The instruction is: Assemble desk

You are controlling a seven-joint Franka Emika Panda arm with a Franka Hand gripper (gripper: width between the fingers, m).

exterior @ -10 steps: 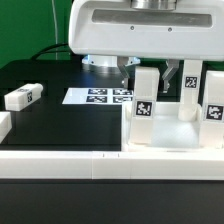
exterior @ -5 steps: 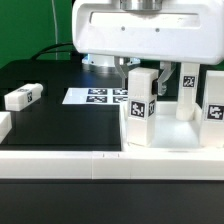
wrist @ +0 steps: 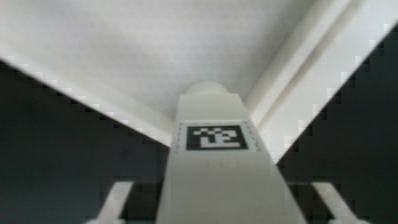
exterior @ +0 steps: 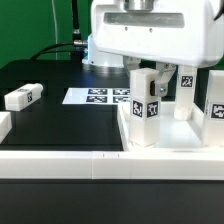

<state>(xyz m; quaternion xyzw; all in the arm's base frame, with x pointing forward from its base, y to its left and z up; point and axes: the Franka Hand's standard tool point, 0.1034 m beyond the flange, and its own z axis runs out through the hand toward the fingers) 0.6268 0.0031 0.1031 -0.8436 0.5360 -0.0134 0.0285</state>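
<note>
So the gripper [exterior: 145,72] is clamped on one white leg [exterior: 143,98], jaws narrow. In the wrist view the same leg [wrist: 217,165] sits right between the two fingers [wrist: 118,202] with its tag facing the camera. The leg is upright at the near corner of the desk top [exterior: 172,130] on the exterior view's left. Its lower end is down at the tray's corner, but I honestly can't tell if it's seated in the socket or just touching. The desk top lies flat on the black table [exterior: 60,125], close to the table's near edge and toward the exterior view's right. Two more legs stand upright on it: a second leg [exterior: 186,92] farther back and a third leg [exterior: 214,108] by the frame's right side. A loose leg [exterior: 22,97] lies on its side well apart, near the table's edge on the exterior view's left. The marker board [exterior: 98,97] lies flat near the middle of the table, behind the tray. A long low rail [exterior: 60,160] runs along the table's near edge.
</note>
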